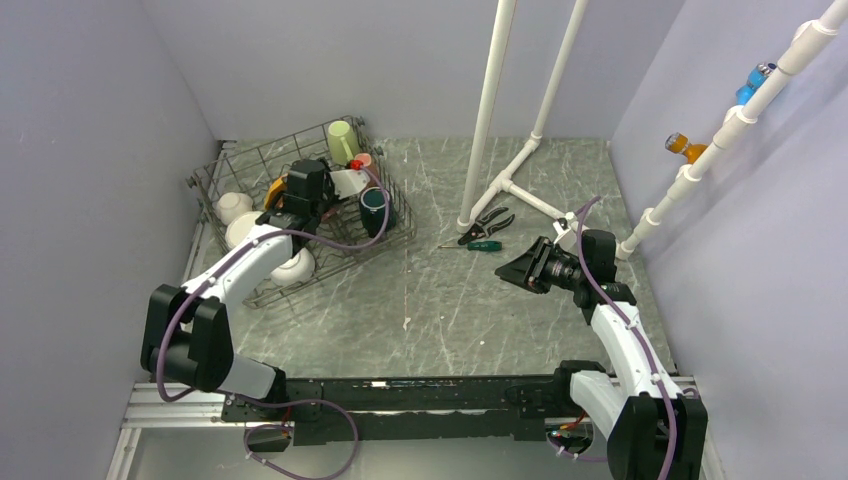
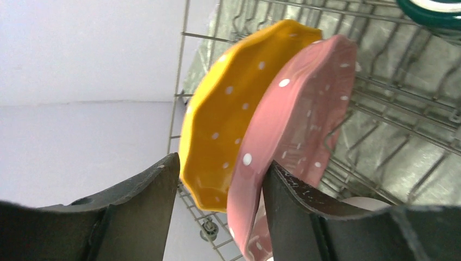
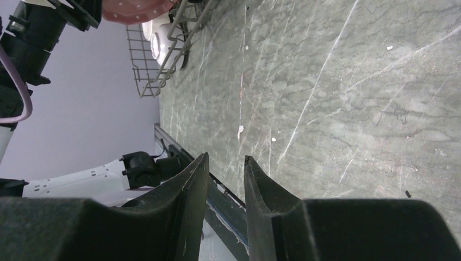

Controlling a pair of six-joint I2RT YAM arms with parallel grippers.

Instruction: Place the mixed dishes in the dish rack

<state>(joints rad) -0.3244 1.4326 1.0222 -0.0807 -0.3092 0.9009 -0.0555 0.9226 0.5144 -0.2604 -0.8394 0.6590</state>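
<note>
Tabletop (image 1: 450,300): grey marbled slab; as far as the overhead view shows, no dish lies on it outside the rack.
Dish rack (image 1: 280,140): far left corner, holding white bowls (image 1: 235,207), a pale green mug (image 1: 340,140) and a dark teal mug (image 1: 373,208).
Left end effector (image 2: 220,163): low over the rack's middle, fingers spread about halfway, the upper rims of two plates between them (no squeeze on either that I can make out).
Right end effector (image 3: 225,157): well apart from the rack, above bare tabletop, a narrow gap between its fingers and nothing in it.
Orange plate (image 2: 228,109): on edge among the tines, leaning against its neighbour.
Pink plate (image 2: 293,125): on edge beside it, rim close to the right-hand finger.
Step in hand: probably letting go of a plate just slotted.
Doing it well: widen fully, then lift straight up along the plates' plane so neither finger drags a scalloped rim and tips the pair.
Pliers (image 1: 487,222), screwdriver (image 1: 483,245): not dishes; leave them.
</note>
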